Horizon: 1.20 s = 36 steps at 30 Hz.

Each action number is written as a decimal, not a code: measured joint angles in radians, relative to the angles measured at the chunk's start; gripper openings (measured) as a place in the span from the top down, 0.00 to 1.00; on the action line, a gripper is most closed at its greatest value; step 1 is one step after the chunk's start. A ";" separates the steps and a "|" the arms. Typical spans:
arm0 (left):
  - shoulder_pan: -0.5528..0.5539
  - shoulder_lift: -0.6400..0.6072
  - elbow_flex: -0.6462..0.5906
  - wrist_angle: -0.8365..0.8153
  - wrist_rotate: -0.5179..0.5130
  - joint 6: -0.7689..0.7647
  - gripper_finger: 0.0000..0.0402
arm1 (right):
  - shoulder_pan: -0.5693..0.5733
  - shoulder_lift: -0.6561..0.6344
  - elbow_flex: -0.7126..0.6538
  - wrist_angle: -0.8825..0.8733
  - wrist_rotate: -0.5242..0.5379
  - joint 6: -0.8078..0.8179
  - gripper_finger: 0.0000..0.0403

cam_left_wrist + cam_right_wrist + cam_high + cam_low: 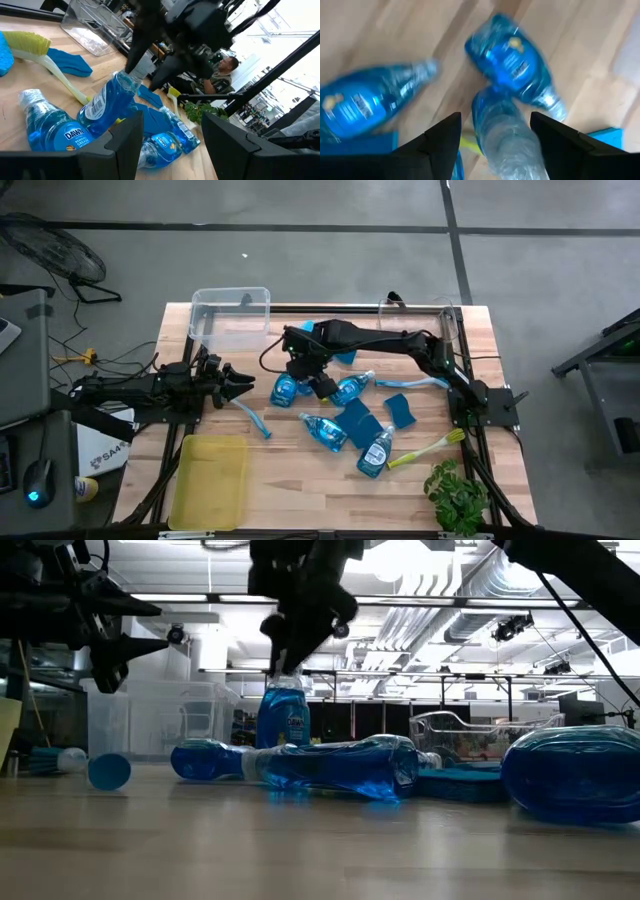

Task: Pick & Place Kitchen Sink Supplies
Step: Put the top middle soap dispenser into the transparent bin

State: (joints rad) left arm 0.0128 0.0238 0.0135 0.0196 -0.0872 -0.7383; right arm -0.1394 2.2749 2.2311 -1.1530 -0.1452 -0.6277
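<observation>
Nearest us, soap bottles [326, 430] lay on the table [300, 490]; one bottle [284, 716] stood mid-table, its cap between the right gripper [285, 662]'s fingers, seemingly not yet clamped. We judged it slippery, squashy and liquid-heavy, best held at the stiff neck. Farther off, the left gripper [240, 379] hovered half-open and empty.

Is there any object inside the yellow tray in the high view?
No, the yellow tray holds nothing; the soap bottles lie on the wooden table beside it.
</observation>
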 joint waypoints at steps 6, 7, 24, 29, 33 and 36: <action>0.000 0.000 0.000 0.000 0.000 0.000 0.51 | 0.011 0.000 -0.055 0.027 0.042 -0.006 0.44; 0.000 0.000 0.000 0.000 0.000 0.000 0.51 | 0.010 0.000 -0.056 0.029 0.042 -0.006 0.44; 0.000 0.000 0.000 0.000 0.000 0.000 0.51 | 0.007 0.000 -0.053 0.011 0.111 -0.049 0.53; 0.000 0.000 0.000 0.000 0.000 0.000 0.51 | 0.007 0.000 -0.053 0.015 0.121 -0.053 0.54; 0.000 0.000 0.000 0.000 0.000 0.000 0.51 | 0.007 0.000 -0.053 0.016 0.133 -0.052 0.54; 0.000 0.000 0.000 0.000 0.000 0.000 0.51 | 0.007 0.000 -0.053 0.013 0.136 -0.046 0.54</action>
State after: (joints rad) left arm 0.0128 0.0238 0.0135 0.0194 -0.0872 -0.7387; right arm -0.1326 2.2753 2.1780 -1.1399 -0.0096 -0.6737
